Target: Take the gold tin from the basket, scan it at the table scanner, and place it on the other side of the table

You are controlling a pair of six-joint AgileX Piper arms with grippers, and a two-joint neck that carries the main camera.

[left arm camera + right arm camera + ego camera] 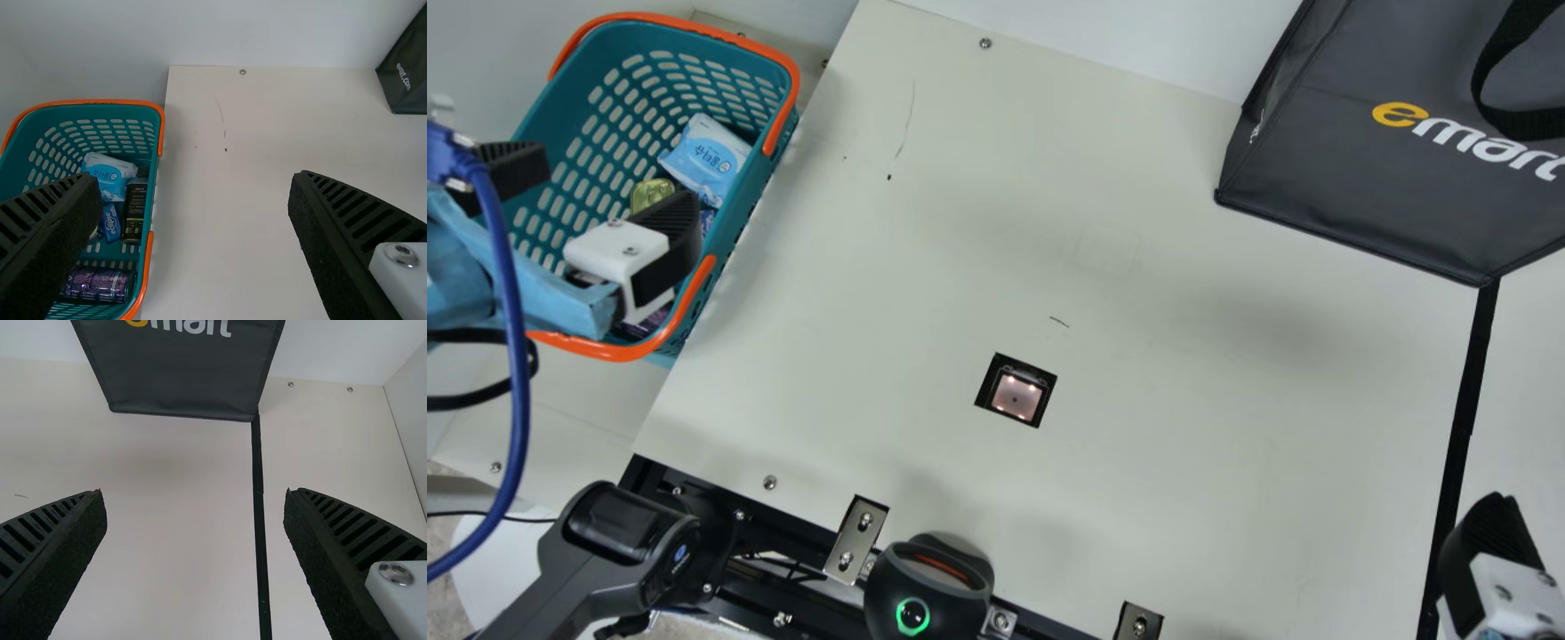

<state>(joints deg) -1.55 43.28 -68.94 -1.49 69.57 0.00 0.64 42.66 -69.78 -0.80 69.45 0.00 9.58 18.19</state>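
Note:
My left gripper (596,191) is above the teal basket (569,169) at the left in the main view, its fingers wide apart with nothing between them. Just behind one finger, the gold tin (651,194) lies in the basket, partly hidden. In the left wrist view my left gripper (193,200) has one finger over the basket (159,143). The table scanner (1016,395) is a lit square window set in the tabletop. My right gripper (1494,569) is at the main view's lower right corner; in the right wrist view my right gripper (195,520) stands open over the table.
A blue-and-white packet (707,160) is in the basket, with a dark bottle (135,210) and a purple can (100,284). A black bag (1360,169) stands at the table's far right. A black handheld device (618,551) and a round scanner (929,587) sit at the near edge.

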